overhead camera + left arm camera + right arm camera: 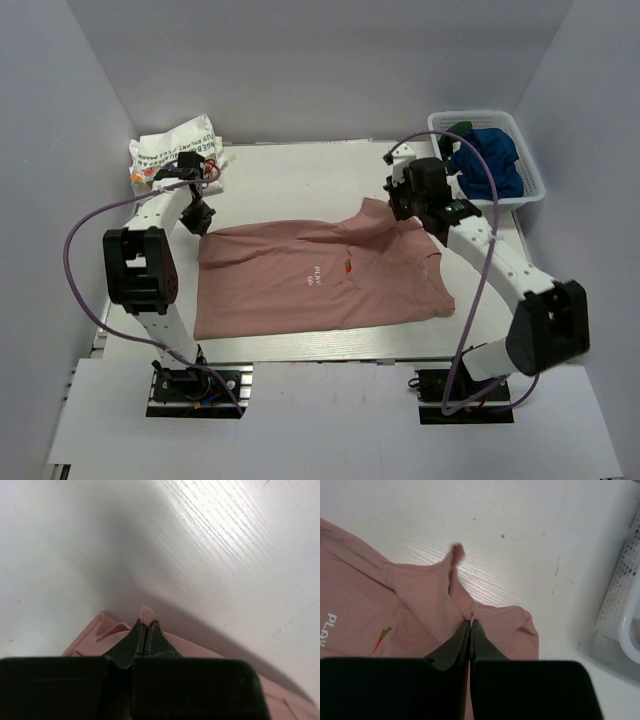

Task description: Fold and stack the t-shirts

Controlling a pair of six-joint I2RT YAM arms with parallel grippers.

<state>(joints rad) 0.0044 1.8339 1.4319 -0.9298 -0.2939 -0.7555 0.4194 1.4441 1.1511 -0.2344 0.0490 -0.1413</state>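
A dusty pink t-shirt (310,275) lies spread on the white table, small print facing up. My left gripper (199,216) is shut on its far left corner; in the left wrist view a pink tip (147,614) sticks out between the closed fingers. My right gripper (403,203) is shut on the shirt's far right part; the right wrist view shows the cloth (490,620) bunched at the closed fingertips. A folded white t-shirt with lettering (175,150) lies at the far left. A navy blue t-shirt (490,160) and a bit of dark green one (462,127) sit in the basket.
A white plastic mesh basket (530,185) stands at the far right corner; its wall shows in the right wrist view (620,615). Purple cables loop beside both arms. Bare table (300,175) lies beyond the pink shirt.
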